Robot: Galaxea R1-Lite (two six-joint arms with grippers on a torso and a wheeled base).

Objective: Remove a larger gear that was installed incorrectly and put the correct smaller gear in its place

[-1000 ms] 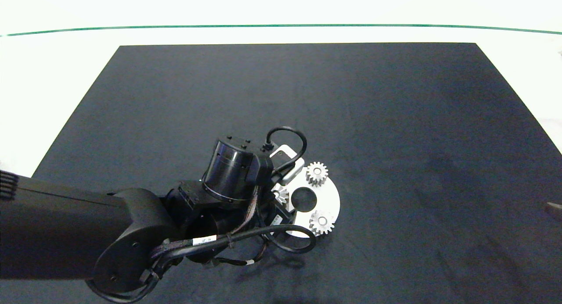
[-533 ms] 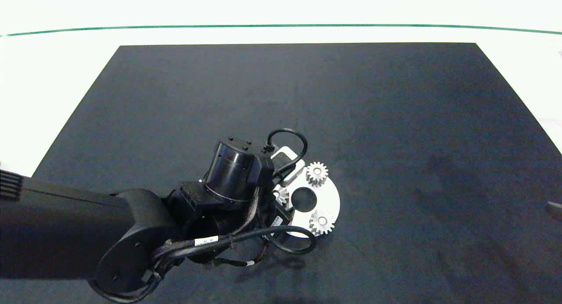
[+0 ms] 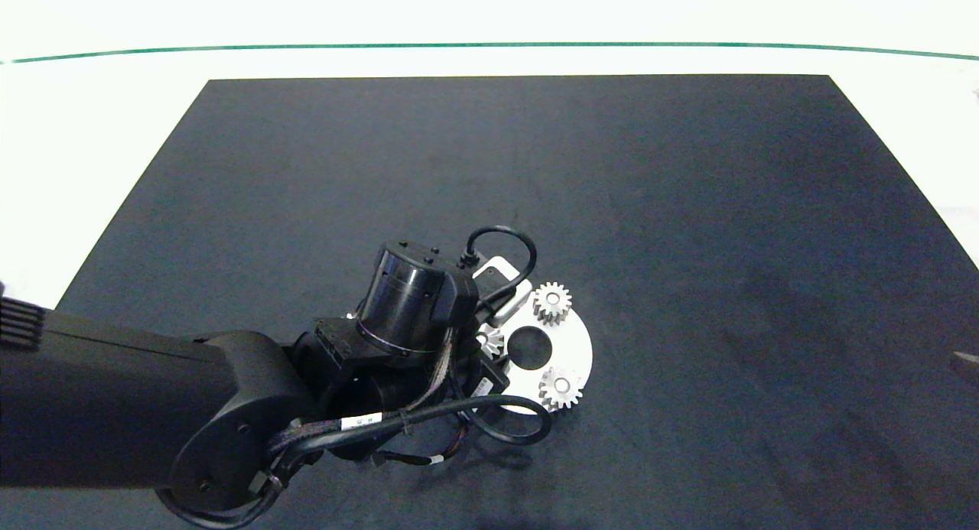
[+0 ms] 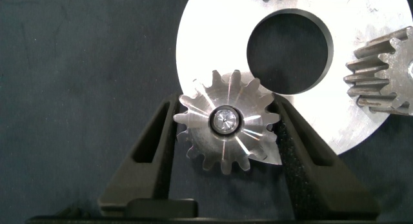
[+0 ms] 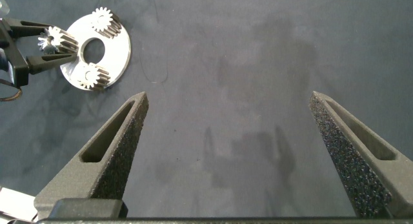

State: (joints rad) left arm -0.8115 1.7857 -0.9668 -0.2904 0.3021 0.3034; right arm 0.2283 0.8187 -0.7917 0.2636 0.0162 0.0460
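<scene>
So my left gripper [image 4: 226, 130] is down at the round white plate [image 3: 574, 354], on the plate's edge nearest my left arm. The fingers [image 4: 151, 153] are closed in on the larger gear [image 4: 226, 129] from both sides, and the wrist camera shows each pad touching the teeth, so I'm calling that clamped on it. The gear sits flat, bore facing up, with a shiny pin end showing in the middle of the bore. Part of it overlaps the plate's rim and part hangs out over the dark mat [image 3: 688, 209]. It's right beside the plate's big centre hole [image 4: 290, 53], teeth just reaching the hole's edge.

Two small gears sit on the same plate: one [image 3: 551, 302] on the far side of the hole, and one [image 3: 560, 388] on the near side. From the head camera my own wrist hides most of the gear I'm holding, only a bit of it pokes out next to the hole.


My right gripper [image 5: 229, 153] is well away from the plate, hanging over bare mat with its fingers spread wide and nothing between them.
</scene>
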